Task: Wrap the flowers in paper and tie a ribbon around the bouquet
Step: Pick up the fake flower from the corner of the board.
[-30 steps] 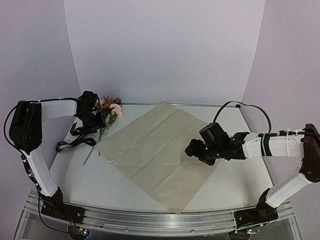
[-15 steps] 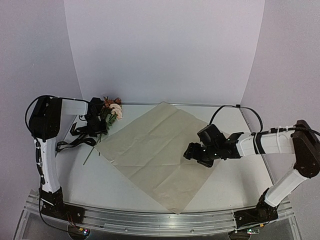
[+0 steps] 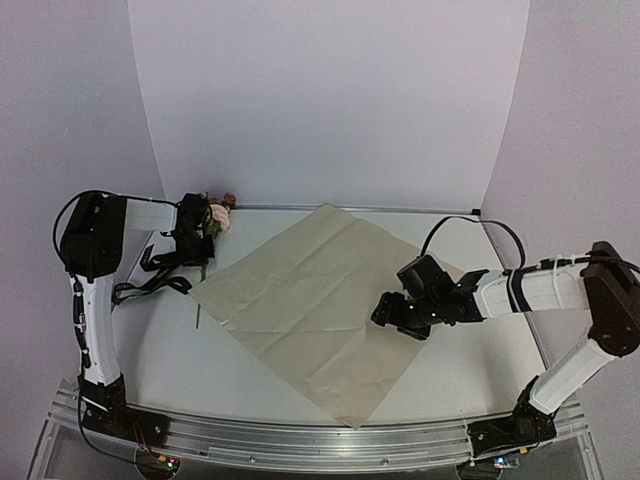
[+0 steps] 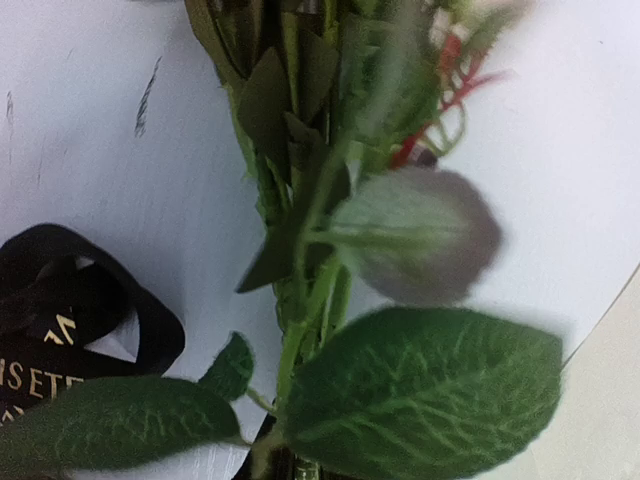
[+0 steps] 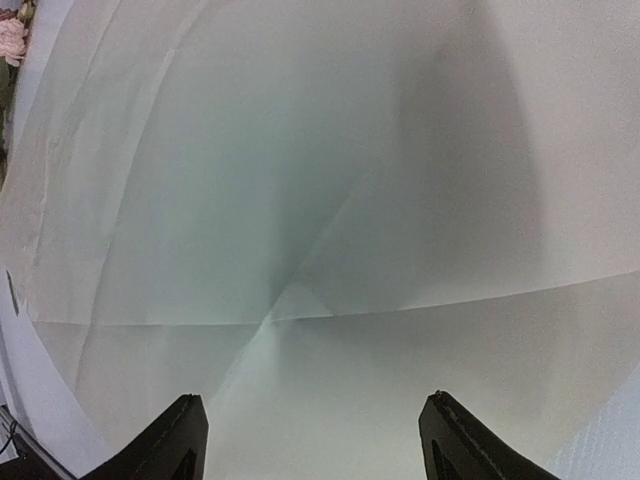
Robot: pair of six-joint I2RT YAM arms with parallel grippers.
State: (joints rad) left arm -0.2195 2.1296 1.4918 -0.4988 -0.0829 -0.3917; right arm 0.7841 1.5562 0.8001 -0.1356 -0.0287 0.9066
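Observation:
The flowers [image 3: 216,212] are at the table's back left, blooms near the wall. Their green stems and leaves [image 4: 300,300] fill the left wrist view and run down between the jaws. My left gripper [image 3: 196,238] is shut on the stems. The black ribbon [image 3: 158,284] lies looped on the table just left of it, and its lettering [image 4: 50,375] shows in the left wrist view. The tan paper [image 3: 300,290] lies flat, turned like a diamond, mid-table. My right gripper [image 3: 386,312] hovers open over the paper's right part [image 5: 300,200], with nothing between its fingers [image 5: 185,430]. A bouquet is in view.
White walls close off the back and both sides of the table [image 3: 470,350]. A pink bloom [image 5: 12,35] peeks into the right wrist view's top-left corner. A thin dark streak [image 3: 197,316] lies on the table by the paper's left corner.
My left gripper has closed on the flower stems, and the blooms have shifted back and left toward the wall. The long stem no longer lies across the table. My right gripper edged slightly.

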